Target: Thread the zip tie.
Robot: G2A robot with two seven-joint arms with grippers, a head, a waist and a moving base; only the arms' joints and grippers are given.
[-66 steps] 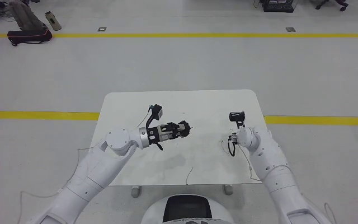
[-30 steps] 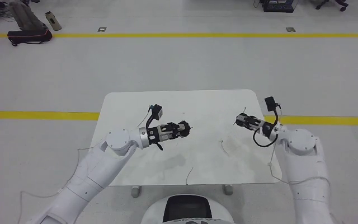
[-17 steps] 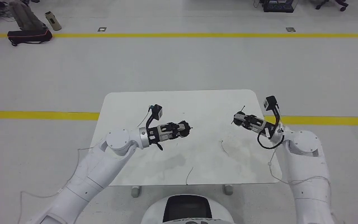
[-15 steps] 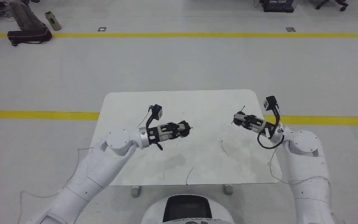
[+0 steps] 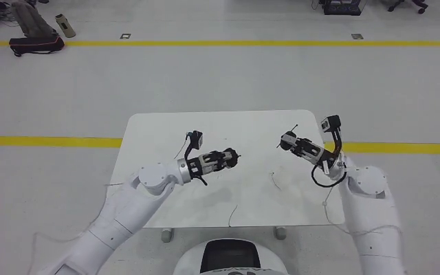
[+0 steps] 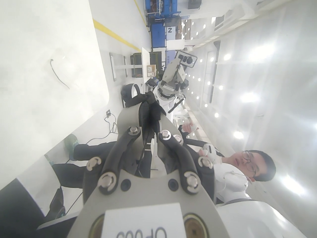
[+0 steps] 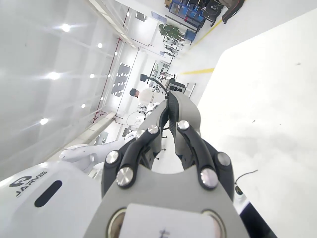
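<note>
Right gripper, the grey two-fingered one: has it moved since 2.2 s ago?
Yes. The right gripper has moved away from the loose black zip tie lying on the white table, toward the table's far edge.

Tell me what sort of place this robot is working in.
Most likely a robotics lab or industrial workshop hall: yellow lines across a wide pale floor, blue storage racks at the far side, and a white table as the workstation.

I work at a white table (image 5: 151,130); beyond it a yellow floor line (image 5: 206,43) runs under a dark bag (image 5: 34,45).
</note>
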